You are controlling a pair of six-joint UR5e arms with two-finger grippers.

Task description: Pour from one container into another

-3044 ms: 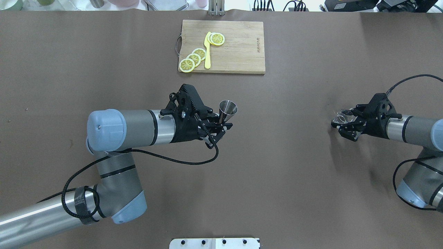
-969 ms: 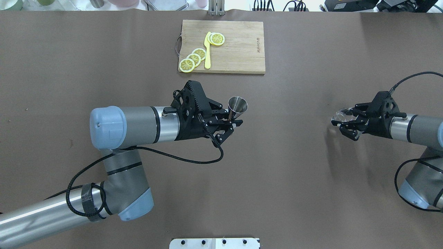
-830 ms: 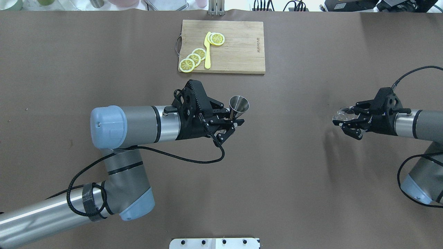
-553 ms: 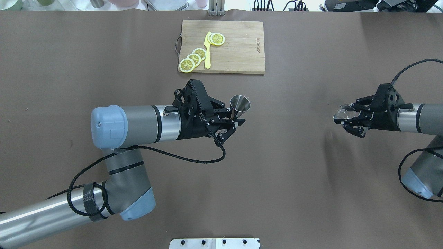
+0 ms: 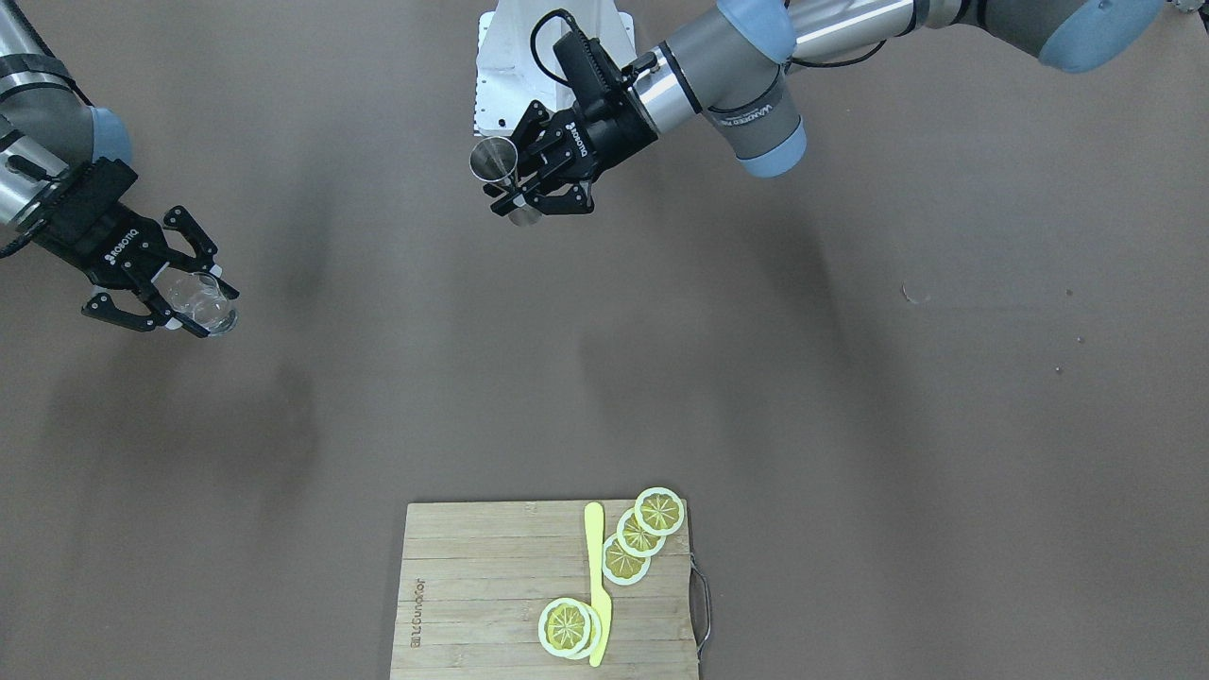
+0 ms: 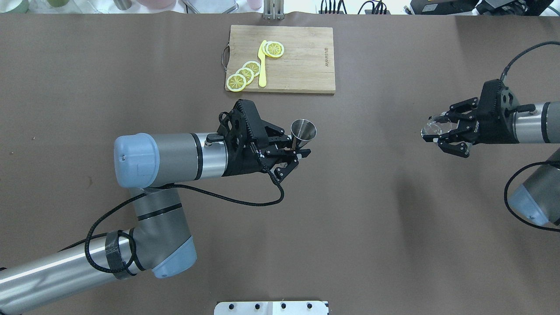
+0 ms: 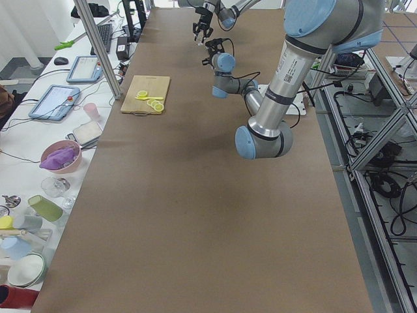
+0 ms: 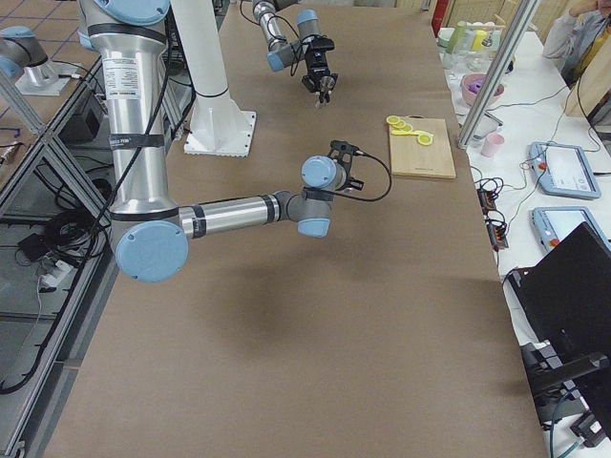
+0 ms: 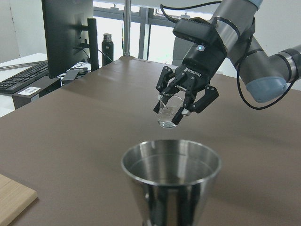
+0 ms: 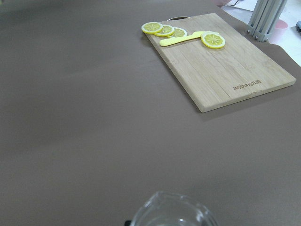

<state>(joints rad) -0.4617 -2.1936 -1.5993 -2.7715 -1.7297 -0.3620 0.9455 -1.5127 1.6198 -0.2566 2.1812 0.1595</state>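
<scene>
My left gripper (image 6: 296,153) is shut on the waist of the steel jigger (image 6: 302,132), held upright above the table's middle; its open cone (image 9: 171,165) fills the bottom of the left wrist view. My right gripper (image 6: 442,136) is shut on the small clear glass cup (image 6: 434,128), lifted off the table at the right, far from the jigger. The same cup (image 5: 203,305) and jigger (image 5: 495,162) show in the front-facing view, and the cup's rim (image 10: 171,212) sits at the bottom of the right wrist view.
A wooden cutting board (image 6: 302,61) lies at the table's far middle with several lemon slices (image 6: 245,74) and a yellow knife (image 6: 262,65) on it. A white base plate (image 6: 271,307) sits at the near edge. Brown tabletop spans between the two arms.
The right gripper has lifted the glass cup and carried it toward the table's far side. The left gripper with the jigger first shifted right and slightly away, then held still.
</scene>
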